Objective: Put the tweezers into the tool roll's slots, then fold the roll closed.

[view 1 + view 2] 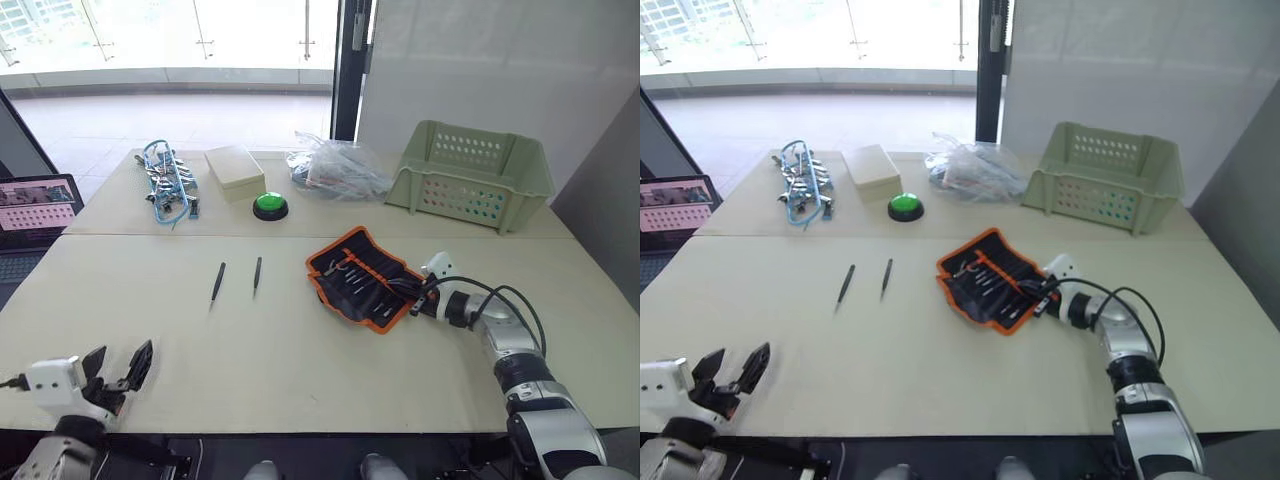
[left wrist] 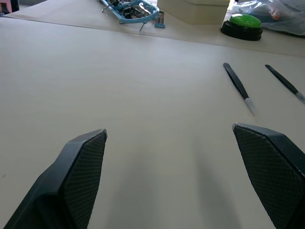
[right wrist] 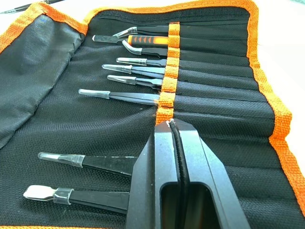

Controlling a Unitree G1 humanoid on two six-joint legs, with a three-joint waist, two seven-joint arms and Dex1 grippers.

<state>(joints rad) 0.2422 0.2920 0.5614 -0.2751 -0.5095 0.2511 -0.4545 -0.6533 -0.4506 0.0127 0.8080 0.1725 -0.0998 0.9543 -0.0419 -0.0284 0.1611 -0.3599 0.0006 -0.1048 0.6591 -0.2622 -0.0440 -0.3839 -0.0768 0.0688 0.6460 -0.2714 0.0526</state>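
My left gripper (image 1: 118, 372) hangs low over the near edge of the table (image 1: 300, 360), fingers spread wide and empty; I judge it is on the move because the two loose tweezers (image 1: 217, 282) lie ahead of it, well apart from it, tips toward me.

My right gripper (image 3: 174, 129) is out over the roll (image 1: 362, 277), fingers pressed together with only a thin seam between them. Whether something thin is pinched in that seam I cannot tell. Its tip sits at the orange band that forms the slots, so I take it I am seating a tool or pressing the band down.

The roll lies open and flat, right of centre, black fabric with orange edging. Several slim black tweezers are slotted under the band, their pale tips pointing out across the left flap, along with one tool with an orange-striped handle. Some slots in the middle look free. The fold is not yet begun.

Farther back stand the green button (image 1: 269, 205), a box (image 1: 235, 166), a clip tangle (image 1: 167, 181), a plastic bag (image 1: 335, 168) and the basket (image 1: 470, 172).
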